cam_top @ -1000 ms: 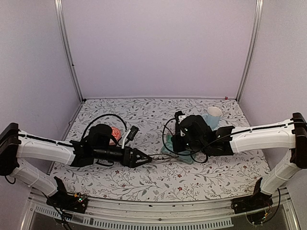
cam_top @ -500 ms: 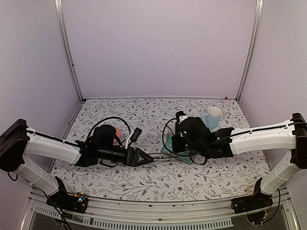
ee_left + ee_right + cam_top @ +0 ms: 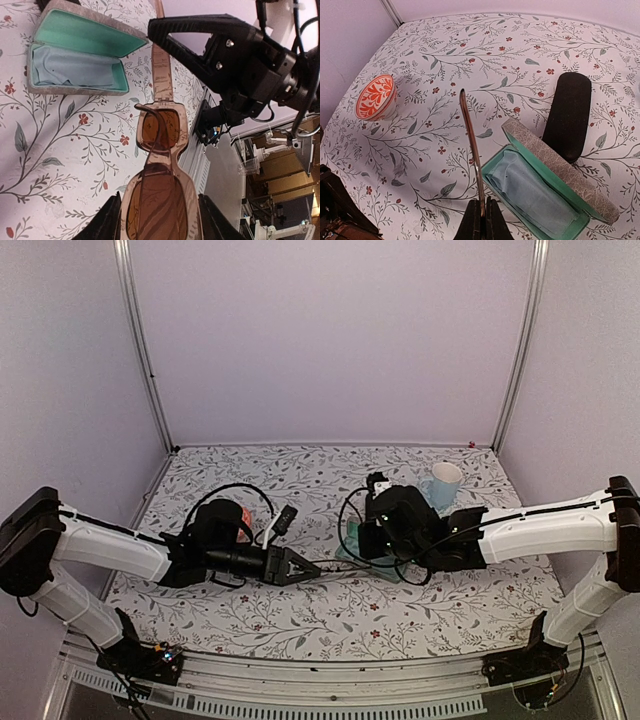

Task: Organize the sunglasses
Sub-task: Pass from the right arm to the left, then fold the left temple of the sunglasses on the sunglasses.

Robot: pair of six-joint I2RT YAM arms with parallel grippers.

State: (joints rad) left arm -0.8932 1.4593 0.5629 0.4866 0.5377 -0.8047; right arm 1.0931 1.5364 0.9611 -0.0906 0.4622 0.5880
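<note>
1. Nearest the arm bases, the left hand is set half-open around one lens rim of the translucent pink-brown sunglasses with amber lenses. Its fingers flank the frame closely, but whether they press on it cannot be told.
2. The sunglasses are spanned between the two hands, apparently clear of the floral-printed desk. One temple is folded across the lenses and the other is stretched straight out.
3. The outstretched temple is pinched partway along in the fully closed right hand.
4. The step in hand is judged to be a handover of the frame so that the open temple can be folded. The rim should be clamped on its outer edges, never on the lenses. A firm hold should be confirmed before the temple is let go. The temple should be swung about its hinge, not bent.
5. Just beyond, the grey rectangular case with a mint lining lies open, and a pale blue cloth is spread inside. It is judged the likely destination. The folded pair should be laid lengthwise on the cloth, and the lid should be left clear.
6. Farther off, a black oval case lies just behind the grey lid. A red-and-white patterned bowl stands well apart to the left, and a pale mug stands at the far right. None of these need be touched.
</note>
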